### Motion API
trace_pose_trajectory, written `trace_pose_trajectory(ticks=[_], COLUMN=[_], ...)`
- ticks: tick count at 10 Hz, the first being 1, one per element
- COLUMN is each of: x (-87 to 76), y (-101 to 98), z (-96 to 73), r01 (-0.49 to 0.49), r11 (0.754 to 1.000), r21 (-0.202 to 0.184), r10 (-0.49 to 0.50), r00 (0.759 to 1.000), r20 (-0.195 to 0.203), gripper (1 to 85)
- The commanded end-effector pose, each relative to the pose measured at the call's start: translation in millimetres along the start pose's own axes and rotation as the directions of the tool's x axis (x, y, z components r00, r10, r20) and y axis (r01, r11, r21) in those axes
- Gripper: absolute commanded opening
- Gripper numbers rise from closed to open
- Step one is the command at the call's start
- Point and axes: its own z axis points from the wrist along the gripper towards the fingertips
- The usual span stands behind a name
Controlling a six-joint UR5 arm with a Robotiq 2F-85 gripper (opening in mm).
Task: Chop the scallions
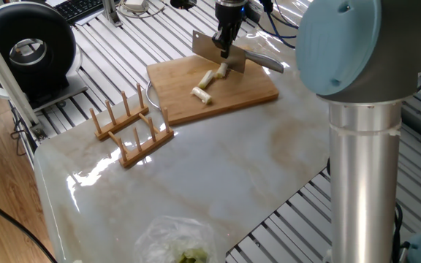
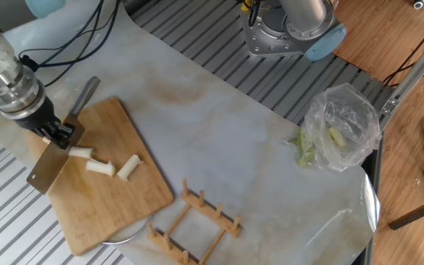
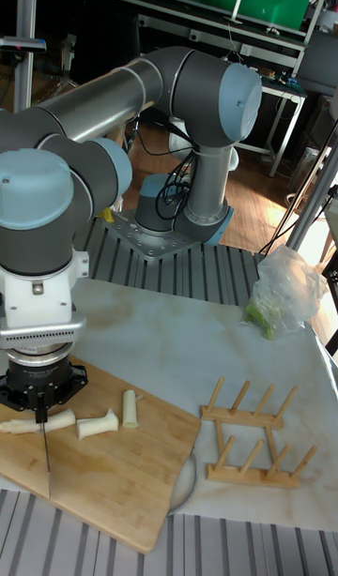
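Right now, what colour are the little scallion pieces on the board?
Pale cream-white. The scallion pieces on the wooden cutting board show best in the other fixed view.

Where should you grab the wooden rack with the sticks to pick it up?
Probably from above, by one long base rail of the wooden rack, between two pegs. The rails lie flat on the table, and the upright pegs leave gaps for fingers.

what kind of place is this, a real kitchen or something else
Probably a robotics lab set up as a mock kitchen. The cutting board sits on a marble-look sheet over slotted aluminium framing, the arm's base is bolted to that frame, and cables and a keyboard lie nearby.
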Motion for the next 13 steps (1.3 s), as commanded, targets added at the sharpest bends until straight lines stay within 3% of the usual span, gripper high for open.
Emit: trace_pose_trajectory(ticks=[1, 5, 7, 13], x=[-7.3, -7.5, -10.7, -6.1], y=[4.3, -6.5, -9.6, 1.3], z=[-1.2, -2.9, 2.2, -5.8], r01=[-0.001, 0.034, 0.016, 0.014], r11=[1.0, 0.999, 0.997, 0.999], r21=[-0.006, 0.006, 0.078, 0.051], r10=[0.001, -0.035, -0.023, -0.016], r00=[0.999, 0.995, 0.996, 0.999], r20=[0.033, 0.091, 0.088, 0.047], gripper=[1.3, 1.3, 1.3, 1.3])
